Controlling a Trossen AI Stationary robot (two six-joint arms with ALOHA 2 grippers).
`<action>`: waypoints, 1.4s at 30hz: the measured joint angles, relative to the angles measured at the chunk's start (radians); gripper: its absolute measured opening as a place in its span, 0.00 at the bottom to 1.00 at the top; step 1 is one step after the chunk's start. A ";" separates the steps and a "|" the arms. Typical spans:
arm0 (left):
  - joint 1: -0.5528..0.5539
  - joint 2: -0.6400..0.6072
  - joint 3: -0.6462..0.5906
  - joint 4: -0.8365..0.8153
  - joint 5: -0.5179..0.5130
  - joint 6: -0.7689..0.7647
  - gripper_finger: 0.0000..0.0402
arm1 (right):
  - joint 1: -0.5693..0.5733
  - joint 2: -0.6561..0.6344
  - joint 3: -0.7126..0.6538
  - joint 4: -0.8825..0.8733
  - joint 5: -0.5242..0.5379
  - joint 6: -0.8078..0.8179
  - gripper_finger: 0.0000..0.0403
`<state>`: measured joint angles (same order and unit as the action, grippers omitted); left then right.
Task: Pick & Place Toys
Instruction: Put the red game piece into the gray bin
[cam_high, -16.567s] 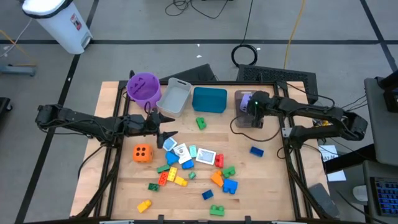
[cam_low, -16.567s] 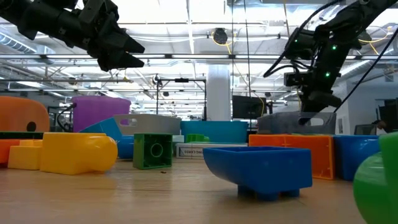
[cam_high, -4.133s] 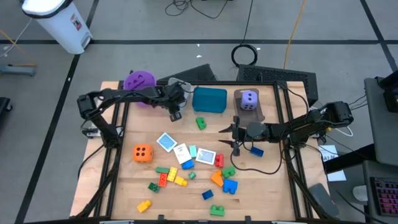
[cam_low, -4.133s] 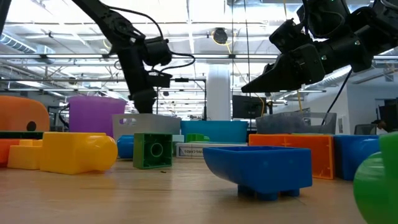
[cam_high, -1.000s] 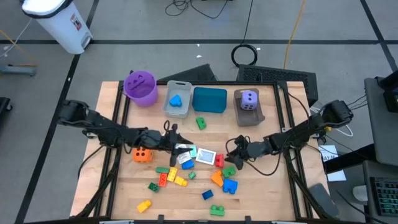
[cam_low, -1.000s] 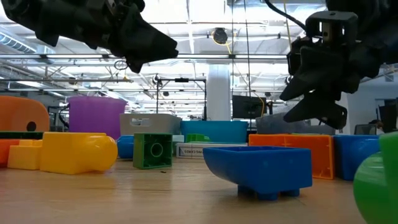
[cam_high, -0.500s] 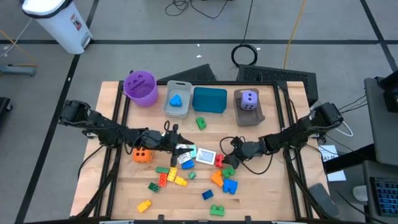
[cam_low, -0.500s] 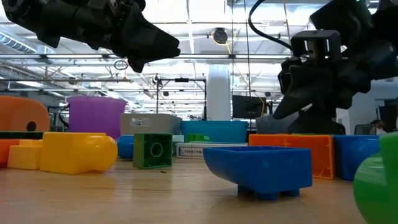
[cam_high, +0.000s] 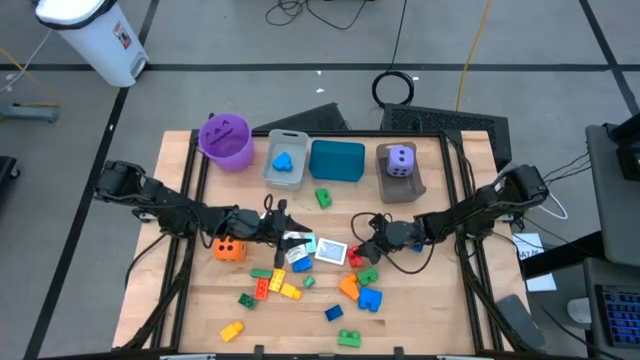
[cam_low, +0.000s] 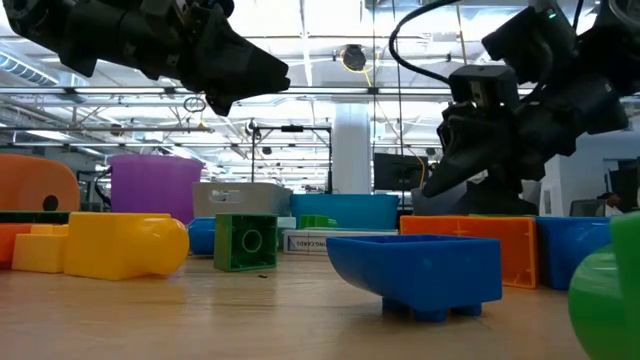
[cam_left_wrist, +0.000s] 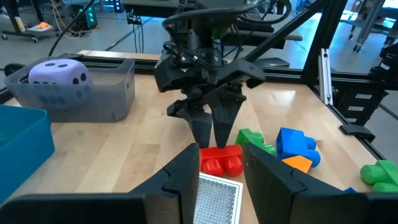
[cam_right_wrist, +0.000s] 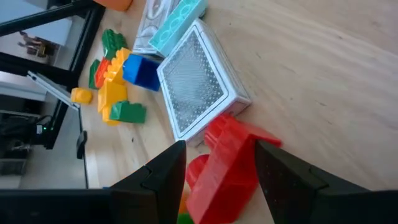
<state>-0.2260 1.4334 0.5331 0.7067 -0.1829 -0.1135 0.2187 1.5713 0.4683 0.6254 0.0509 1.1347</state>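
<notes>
High view, mid-sort: the right tool (cam_high: 363, 238) noses down at the heap of toys in the middle of the desk (cam_high: 440, 310), its tip at the red brick (cam_high: 354, 259) that lies just beside the white patterned card (cam_high: 332, 251). The right wrist view shows the two dark fingers (cam_right_wrist: 163, 180) parted and straddling that brick (cam_right_wrist: 225, 163), one on either side, with the brick on the wood and the card (cam_right_wrist: 196, 92) touching its far edge; nothing is gripped yet. This looks like the reach-and-grasp stage of a pick. Next, by the look of it, the jaws must settle a little lower and pinch the brick across its narrow width without catching the card's corner, then lift clear toward one of the bins at the back of the desk.

The left tool (cam_high: 279, 231) hovers above the other side of the same heap, over the pale cards (cam_high: 297, 245), its fingers (cam_left_wrist: 181, 179) part-open and empty; its wrist view looks across the card to the red brick (cam_left_wrist: 221, 160) and the right tool (cam_left_wrist: 213, 127) beyond. Whether it waits or lines up its own pick cannot be told.

Already binned: a blue piece (cam_high: 284, 160) in the grey bin (cam_high: 270, 170) and the purple die (cam_high: 400, 160) in the brown bin (cam_high: 384, 190). The orange die (cam_high: 229, 246) and scattered bricks remain on the desk.
</notes>
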 joint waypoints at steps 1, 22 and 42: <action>0.000 0.000 0.000 0.000 0.000 0.000 0.32 | -0.002 0.006 0.000 -0.001 -0.002 -0.001 0.45; 0.000 0.000 0.000 -0.008 0.000 0.003 0.32 | -0.003 0.109 0.002 0.150 -0.023 -0.090 0.13; 0.066 -0.001 0.002 0.176 0.001 -0.030 0.32 | -0.148 -0.196 -0.001 0.491 -0.155 -0.493 0.02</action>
<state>-0.1603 1.4326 0.5346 0.8825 -0.1822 -0.1439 0.0707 1.3755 0.4675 1.1166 -0.1039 0.6412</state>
